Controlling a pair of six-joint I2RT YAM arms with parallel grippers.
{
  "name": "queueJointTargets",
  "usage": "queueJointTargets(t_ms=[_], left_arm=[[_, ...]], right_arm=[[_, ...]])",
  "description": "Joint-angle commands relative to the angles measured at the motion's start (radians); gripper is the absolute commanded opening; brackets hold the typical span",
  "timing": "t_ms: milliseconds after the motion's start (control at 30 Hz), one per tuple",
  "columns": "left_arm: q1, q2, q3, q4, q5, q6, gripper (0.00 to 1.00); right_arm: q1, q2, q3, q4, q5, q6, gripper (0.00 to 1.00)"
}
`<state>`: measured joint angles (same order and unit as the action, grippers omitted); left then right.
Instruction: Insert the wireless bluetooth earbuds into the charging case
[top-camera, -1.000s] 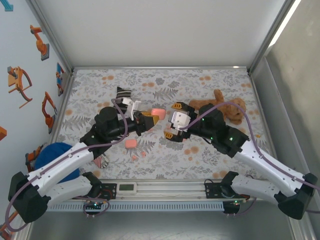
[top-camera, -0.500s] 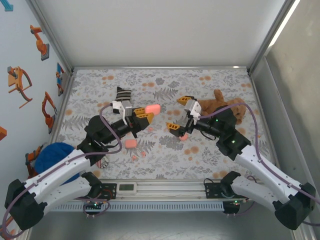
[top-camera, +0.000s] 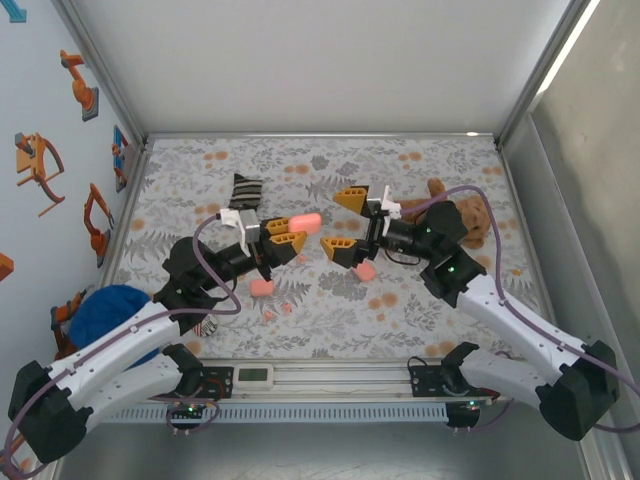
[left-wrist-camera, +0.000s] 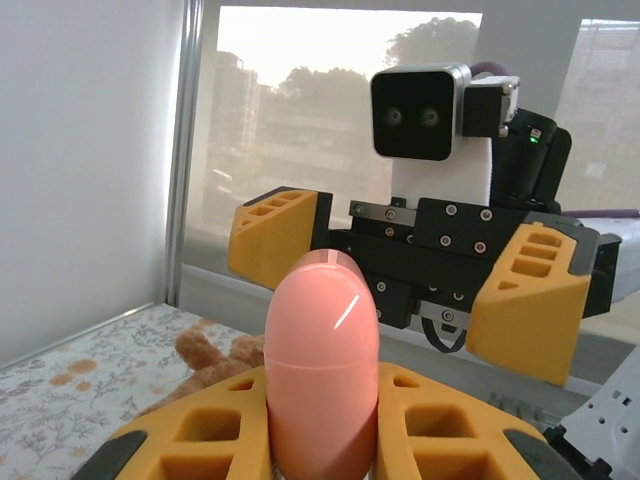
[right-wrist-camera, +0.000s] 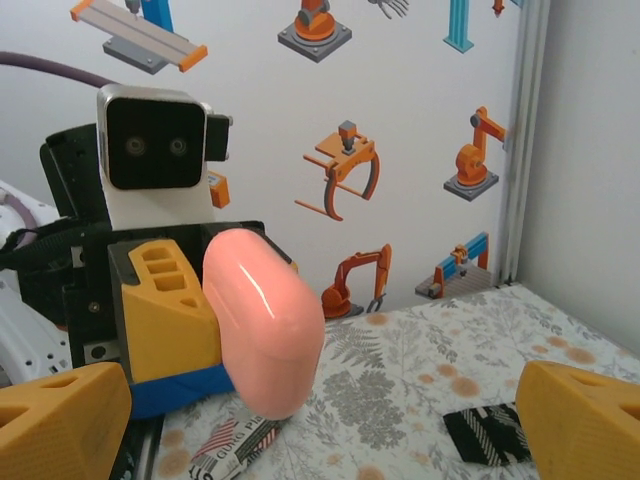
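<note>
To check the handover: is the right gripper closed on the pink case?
No, the right gripper stands wide open; the left gripper holds the pink case.

A floral cloth (top-camera: 400, 160) covers the worktop. A brown plush bear (top-camera: 478, 222) lies on its right side, and a black-and-white striped cloth (top-camera: 245, 188) lies toward the back left. A blue rounded object (top-camera: 100, 312) sits at the near-left corner. Orange robot-arm stickers (top-camera: 40, 165) dot the left wall.
</note>
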<state>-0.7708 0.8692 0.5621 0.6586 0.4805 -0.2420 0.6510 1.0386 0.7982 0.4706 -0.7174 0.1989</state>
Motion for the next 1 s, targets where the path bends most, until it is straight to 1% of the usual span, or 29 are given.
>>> queueJointTargets(t_ms=[0,133,433,967], left_arm=[[0.005,-0.022,0.004,0.019,0.034,0.058,0.00],[0.005,-0.031,0.025,-0.032,0.038,0.080,0.00],[0.004,-0.030,0.029,-0.031,0.040,0.069,0.00],[0.003,-0.032,0.027,-0.027,0.049,0.069,0.00]], right_arm=[[-0.002,0.019,0.059,0.047,-0.027,0.066,0.96],[-0.002,0.037,0.075,0.037,-0.019,0.066,0.95],[-0.003,0.074,0.096,-0.014,-0.011,0.048,0.93],[-0.002,0.090,0.134,-0.099,0.103,0.035,0.87]])
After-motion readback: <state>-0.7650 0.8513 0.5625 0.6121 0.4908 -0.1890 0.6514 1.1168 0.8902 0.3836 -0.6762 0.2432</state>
